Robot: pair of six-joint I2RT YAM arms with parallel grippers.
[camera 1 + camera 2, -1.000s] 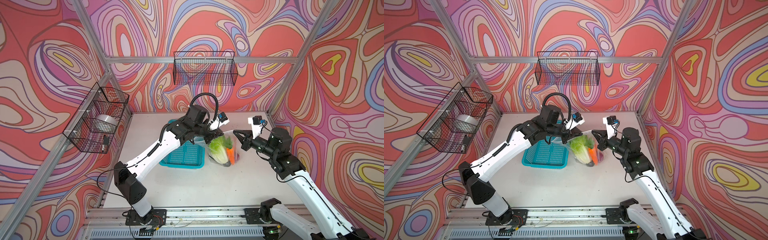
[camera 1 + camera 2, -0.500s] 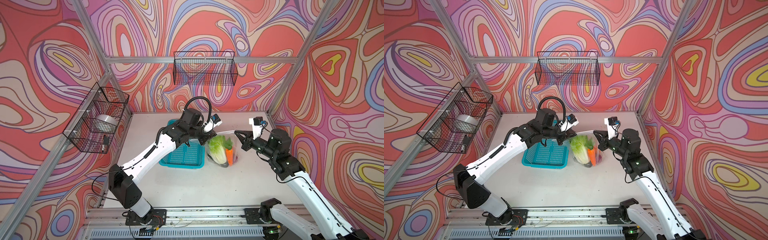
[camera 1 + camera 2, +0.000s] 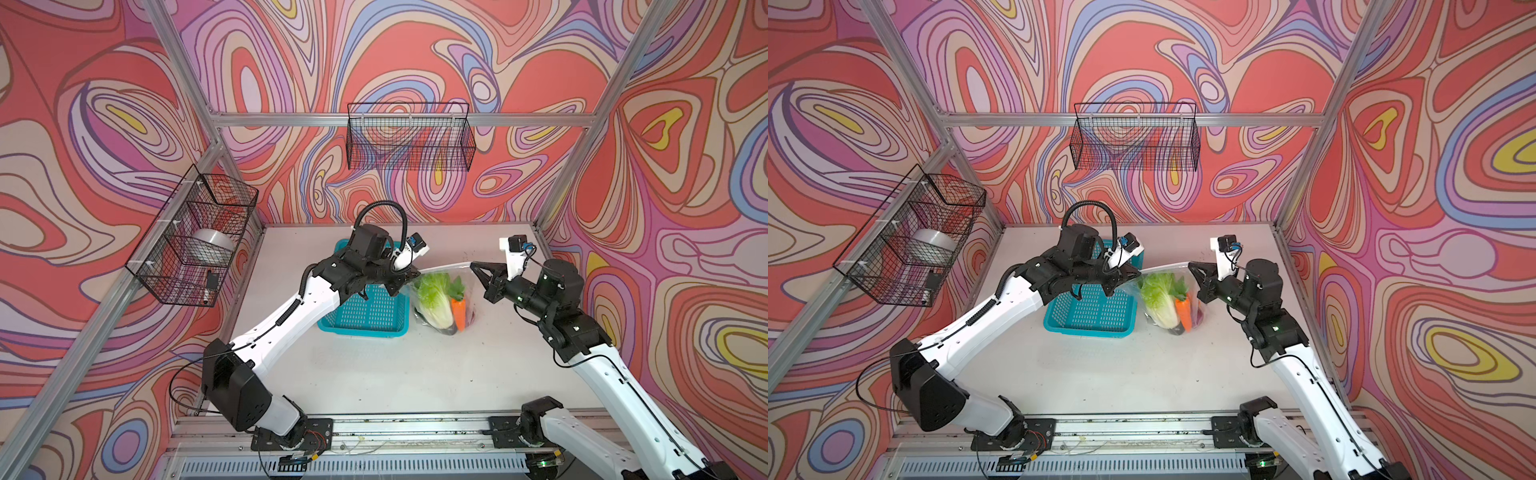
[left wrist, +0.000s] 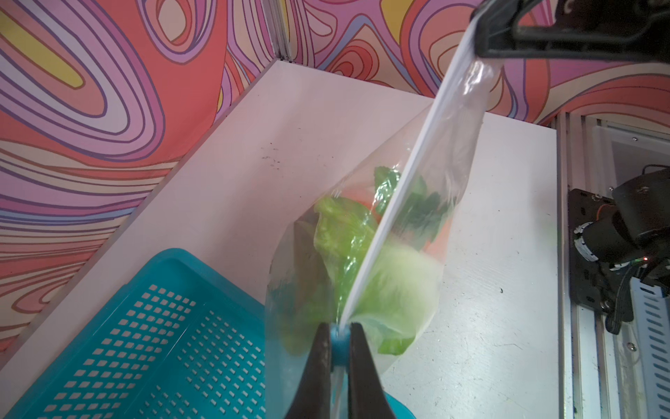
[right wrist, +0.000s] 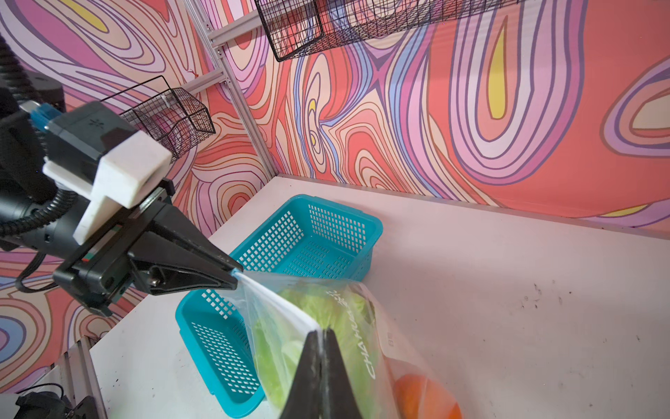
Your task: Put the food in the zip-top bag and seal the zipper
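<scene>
Front rail: both arm bases sit along the near edge of the worktop (image 3: 374, 374); the stretch of worktop just behind them is bare.
Bag (image 3: 440, 299): hangs near the middle of the worktop, right beside the basket, its bottom resting on the surface and its top edge pulled taut between the two grippers.
Food: lettuce (image 3: 432, 297) and carrot (image 3: 458, 311) show through the plastic in both top views, with something dark and something purple at the bottom; nothing is seen left outside the bag.
Basket (image 3: 1096, 309): teal, looks empty, left of the bag, reaching toward the far edge.
Right gripper (image 3: 473, 264): clenched on the right end of the bag's top edge, holding it up as an anchor.
Left gripper (image 4: 340, 348): clenched on the small blue slider (image 4: 339, 346) moving left, still short of the left end of the zipper (image 4: 406, 181).
Zipper state: in the left wrist view the strip runs as one straight white line from slider to the right gripper, so it looks closed along that stretch.
Step in hand: the sealing stroke, still under way; filling appears done.
Next move: draw the slider on to the end stop, then lower the bag so it does not tip, and let go one side at a time.
Far edge: worktop there is bare apart from the basket; wire baskets (image 3: 409, 137) hang on the walls.
</scene>
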